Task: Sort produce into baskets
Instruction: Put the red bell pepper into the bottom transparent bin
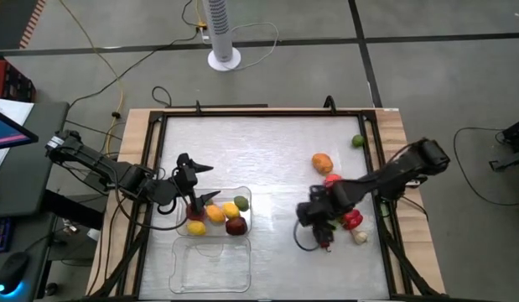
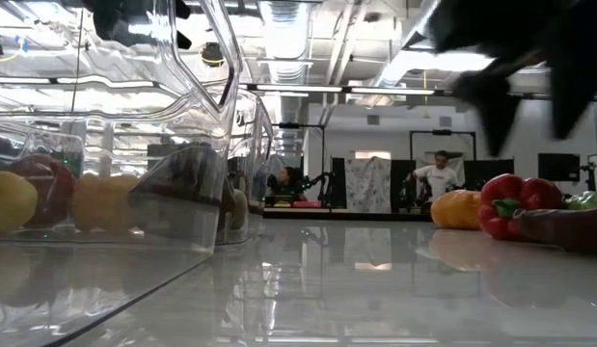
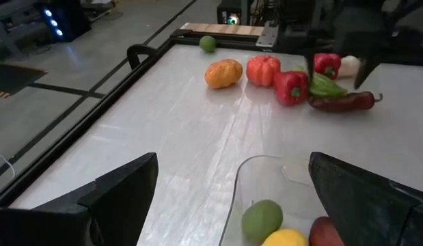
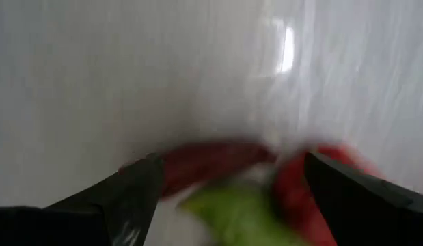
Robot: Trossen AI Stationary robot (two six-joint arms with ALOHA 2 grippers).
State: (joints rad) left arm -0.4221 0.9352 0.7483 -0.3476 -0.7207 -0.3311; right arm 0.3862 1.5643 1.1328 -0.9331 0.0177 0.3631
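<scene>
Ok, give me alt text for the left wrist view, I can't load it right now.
The left gripper hangs open over a clear basket holding a green fruit, a yellow one and a red one. Across the white table lie an orange piece, red peppers, a dark red chili and a lime.

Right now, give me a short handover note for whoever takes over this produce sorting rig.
Left end effector: open, empty, over the far basket.
Right end effector: open, low over the loose pile, above a green pepper and a long dark red chili; nothing gripped.
Done: about six pieces in the far basket.
Left: near basket holds nothing. On the table: an orange piece, red peppers, a white piece, a lime by the far right corner.
</scene>
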